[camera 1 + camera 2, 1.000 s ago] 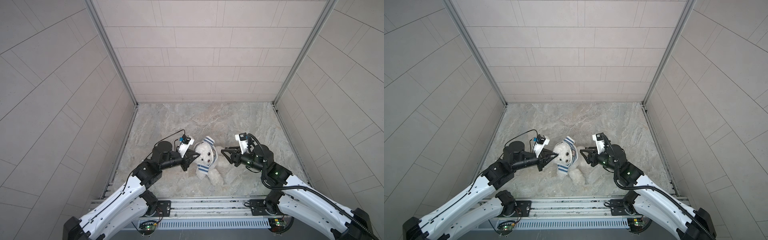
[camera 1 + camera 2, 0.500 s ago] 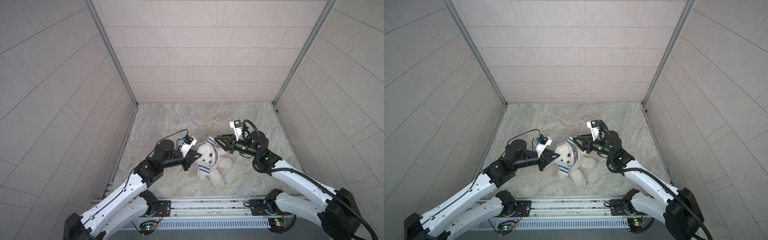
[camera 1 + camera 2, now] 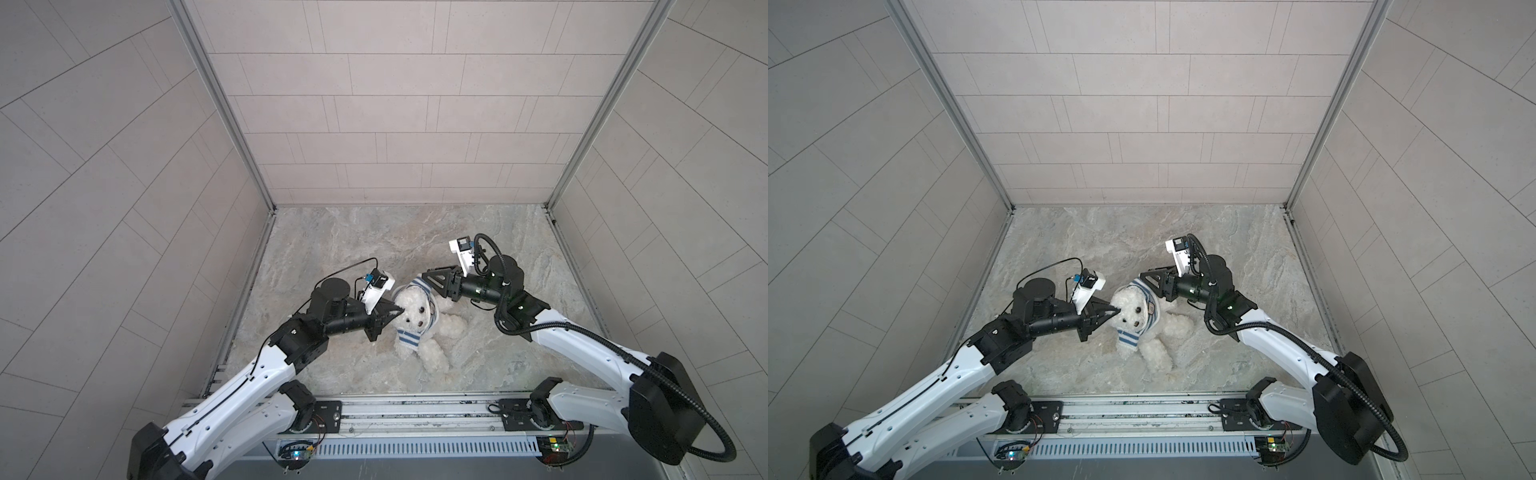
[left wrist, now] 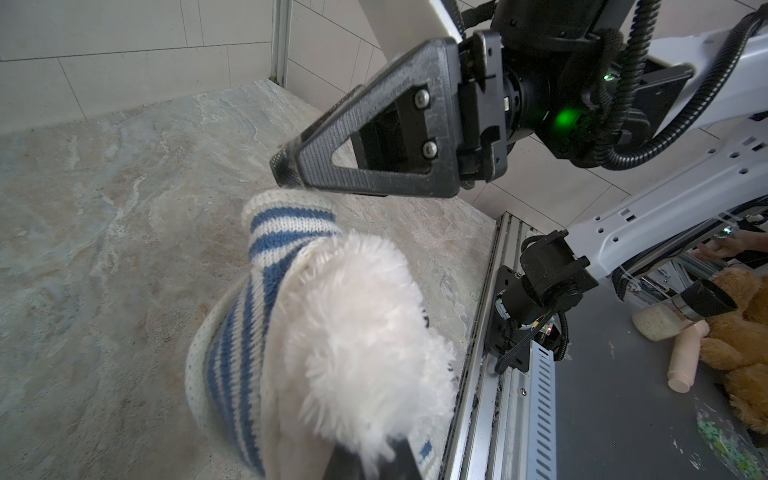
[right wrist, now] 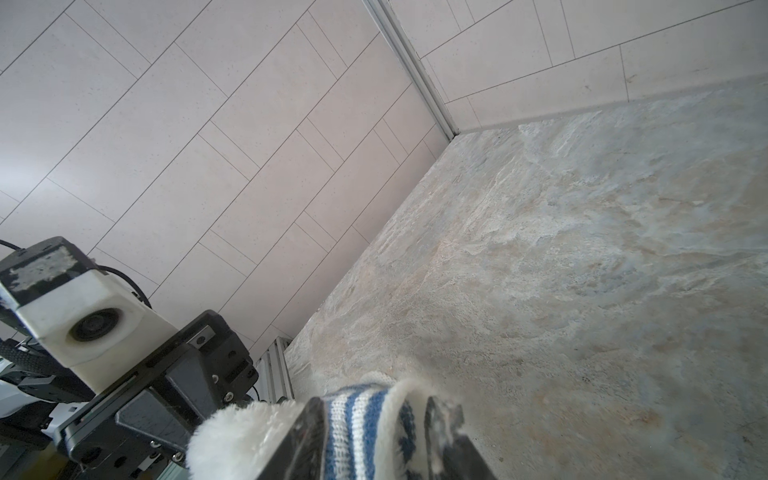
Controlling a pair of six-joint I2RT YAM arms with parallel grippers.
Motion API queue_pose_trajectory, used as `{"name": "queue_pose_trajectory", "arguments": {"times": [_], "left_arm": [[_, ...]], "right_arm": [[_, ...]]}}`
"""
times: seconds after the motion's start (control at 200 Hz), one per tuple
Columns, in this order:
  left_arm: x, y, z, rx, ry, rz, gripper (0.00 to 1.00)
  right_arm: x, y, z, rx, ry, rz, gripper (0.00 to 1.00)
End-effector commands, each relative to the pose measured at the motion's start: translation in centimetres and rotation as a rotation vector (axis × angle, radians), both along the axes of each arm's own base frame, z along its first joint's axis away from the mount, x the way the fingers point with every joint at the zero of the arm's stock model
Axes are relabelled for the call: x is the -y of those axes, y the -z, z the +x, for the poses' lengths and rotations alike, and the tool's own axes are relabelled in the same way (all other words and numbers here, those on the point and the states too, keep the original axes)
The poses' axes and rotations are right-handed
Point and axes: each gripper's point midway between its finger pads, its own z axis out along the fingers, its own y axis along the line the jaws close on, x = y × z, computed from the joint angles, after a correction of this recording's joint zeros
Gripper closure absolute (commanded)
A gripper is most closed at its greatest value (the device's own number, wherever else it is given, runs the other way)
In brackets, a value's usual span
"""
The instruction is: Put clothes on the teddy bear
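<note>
Left wrist view: left gripper [image 4: 370, 457] fingertips are cropped by the frame edge and buried in teddy bear [image 4: 357, 332] fur, so the contact spot is hidden. Bear's face is turned out of sight there.

Right wrist view: right gripper [image 5: 374, 419] fingers are cropped and blurred, either side of the striped shirt [image 5: 361, 436] sleeve. Pinching or just straddling is unclear.

In a top view: badge [image 3: 1151, 308] at 3 o'clock of the bear's face is too small to read. Whether an arm fills the 12 o'clock sleeve is hidden.

Brown plush toy [image 4: 744, 332] is cut off at the frame edge.
</note>
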Motion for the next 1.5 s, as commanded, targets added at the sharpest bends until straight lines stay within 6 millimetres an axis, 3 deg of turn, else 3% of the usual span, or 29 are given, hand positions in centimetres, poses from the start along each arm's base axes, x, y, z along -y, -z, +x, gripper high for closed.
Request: {"name": "queue_pose_trajectory", "arguments": {"times": [0.0, 0.31, 0.536, 0.751, 0.911, 1.176, 1.497], "left_arm": [[0.4, -2.7, 0.0, 0.074, 0.020, -0.051, 1.00], [0.2, -2.9, 0.1, 0.082, 0.004, -0.050, 1.00], [-0.1, -2.4, 0.5, 0.085, -0.025, -0.026, 1.00], [-0.7, -2.4, 0.9, 0.095, -0.067, -0.015, 1.00], [-1.4, -2.5, 1.3, 0.121, -0.115, -0.013, 1.00], [-2.1, -2.7, 1.7, 0.136, -0.167, -0.024, 1.00], [-3.0, -2.9, 2.2, 0.138, -0.240, -0.051, 1.00]], "right_arm": [[-0.4, -0.6, 0.1, 0.007, -0.007, 0.005, 0.59], [-0.3, 0.3, 0.1, -0.006, -0.005, -0.027, 0.75], [-0.1, 0.6, -0.3, -0.011, -0.009, -0.053, 1.00], [1.3, 0.9, -0.6, 0.018, 0.038, -0.121, 1.00], [4.2, 3.8, 0.2, -0.010, 0.163, -0.280, 1.00], [7.3, 9.0, 0.2, -0.083, 0.251, -0.510, 1.00], [9.0, 11.1, -0.8, -0.116, 0.278, -0.596, 1.00]]}}
